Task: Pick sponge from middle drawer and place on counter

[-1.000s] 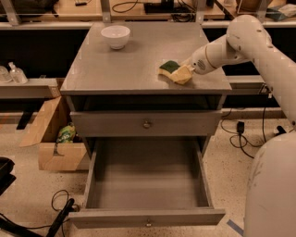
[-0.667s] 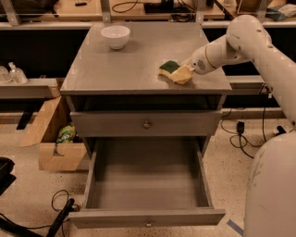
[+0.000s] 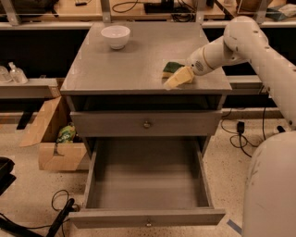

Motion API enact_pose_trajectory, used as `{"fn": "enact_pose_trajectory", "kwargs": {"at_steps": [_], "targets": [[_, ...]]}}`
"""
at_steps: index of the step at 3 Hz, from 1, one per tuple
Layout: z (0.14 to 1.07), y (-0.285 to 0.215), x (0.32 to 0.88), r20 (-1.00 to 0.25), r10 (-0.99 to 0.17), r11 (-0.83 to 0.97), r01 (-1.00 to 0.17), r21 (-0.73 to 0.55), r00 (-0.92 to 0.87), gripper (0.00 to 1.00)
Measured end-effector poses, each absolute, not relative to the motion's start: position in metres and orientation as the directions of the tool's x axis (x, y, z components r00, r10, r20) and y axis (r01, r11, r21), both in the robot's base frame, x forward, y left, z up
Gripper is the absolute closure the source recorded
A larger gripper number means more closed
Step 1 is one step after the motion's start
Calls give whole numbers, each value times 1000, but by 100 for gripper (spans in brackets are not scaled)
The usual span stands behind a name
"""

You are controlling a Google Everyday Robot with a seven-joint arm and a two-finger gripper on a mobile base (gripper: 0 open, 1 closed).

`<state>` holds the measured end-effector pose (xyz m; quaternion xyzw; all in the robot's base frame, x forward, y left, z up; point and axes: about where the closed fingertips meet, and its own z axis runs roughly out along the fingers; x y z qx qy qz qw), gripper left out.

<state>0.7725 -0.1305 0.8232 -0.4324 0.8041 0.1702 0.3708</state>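
Note:
The sponge (image 3: 171, 69), dark green on top with a yellow layer, lies on the counter (image 3: 125, 67) near its front right corner. My gripper (image 3: 179, 78) reaches in from the right and sits low over the counter, right against the sponge's near side. The middle drawer (image 3: 145, 178) is pulled fully out below, and its flat grey floor shows nothing on it. My white arm runs up and to the right from the gripper.
A white bowl (image 3: 115, 36) stands at the counter's back left. A closed grey drawer front with a knob (image 3: 146, 123) sits above the open drawer. A cardboard box (image 3: 51, 139) is on the floor at left, with cables (image 3: 60, 210) near it. A wooden workbench (image 3: 152, 7) runs behind.

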Motion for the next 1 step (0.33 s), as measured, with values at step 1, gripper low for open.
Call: {"fn": "enact_pose_trajectory", "kwargs": {"at_steps": [1], "targets": [[823,-131,773,-744,-569,568,-822,-47,-351,0]]}}
